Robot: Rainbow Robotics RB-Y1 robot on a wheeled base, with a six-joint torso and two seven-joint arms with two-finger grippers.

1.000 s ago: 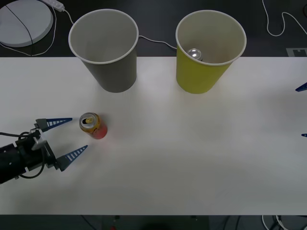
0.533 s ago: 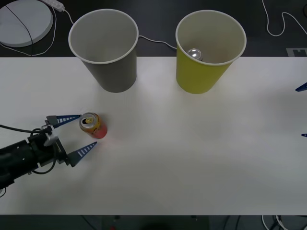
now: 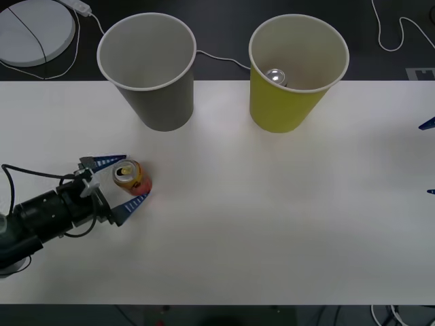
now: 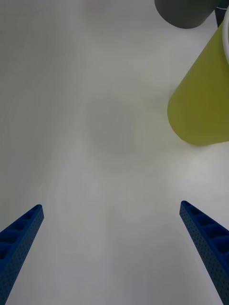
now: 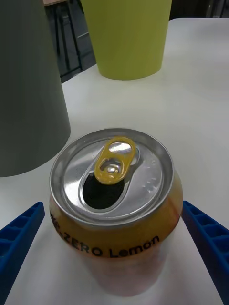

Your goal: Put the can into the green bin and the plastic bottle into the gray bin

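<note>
Front view: a white table (image 3: 285, 224) carries the gray bin (image 3: 148, 68) at the rear left and the green bin (image 3: 296, 71) at the rear right, both upright and standing apart from each other. Inside the green bin a second can (image 3: 276, 76), seen by its silver top, rests on the white floor. The can (image 3: 131, 178), orange-gold above and red below, stands upright on the left part of the table, nearer the robot than the gray bin and well apart from both bins. The left gripper (image 3: 121, 182) reaches in low from the left edge with its jaws spread; the can stands between the two blue fingers, one finger (image 3: 109, 161) on its far side and the other on its near side, with narrow gaps visible on each side, so no squeeze is evident. Left wrist view: the can's open pull-tab top and the lettering "ZERO Lemon" sit centred between the finger tips, with the gray and green bin walls behind. The right gripper (image 3: 429, 157) shows at the right edge of the table, well away from the can; the right wrist view shows its jaws spread wide over bare table, the green bin's wall near.
</note>
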